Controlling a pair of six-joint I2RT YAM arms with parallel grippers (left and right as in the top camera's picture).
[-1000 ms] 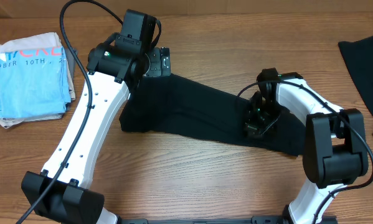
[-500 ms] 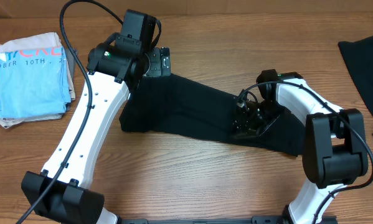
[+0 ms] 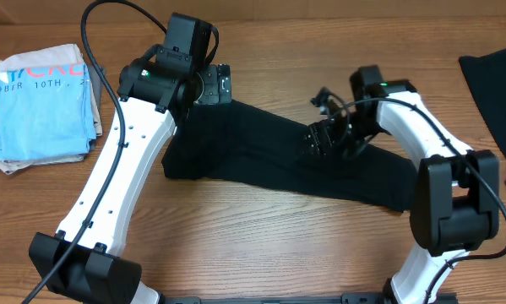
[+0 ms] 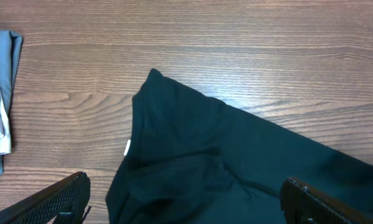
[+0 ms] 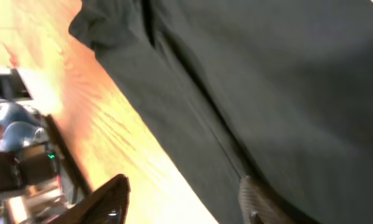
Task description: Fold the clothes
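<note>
Black T-shirt [image 3: 253, 152] lies as long folded band across centre of table [image 3: 261, 245]. Left gripper [image 4: 185, 186] spread wide above its left end, empty. Right gripper [image 5: 180, 193] over mid-band, jaws parted, nothing pinched. Next fold, likely: pinch both layers at edge, lift low, lay over evenly.

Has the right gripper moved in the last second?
Yes. The right gripper has slid along the black T-shirt toward the stationary left gripper, jaws parting.
</note>
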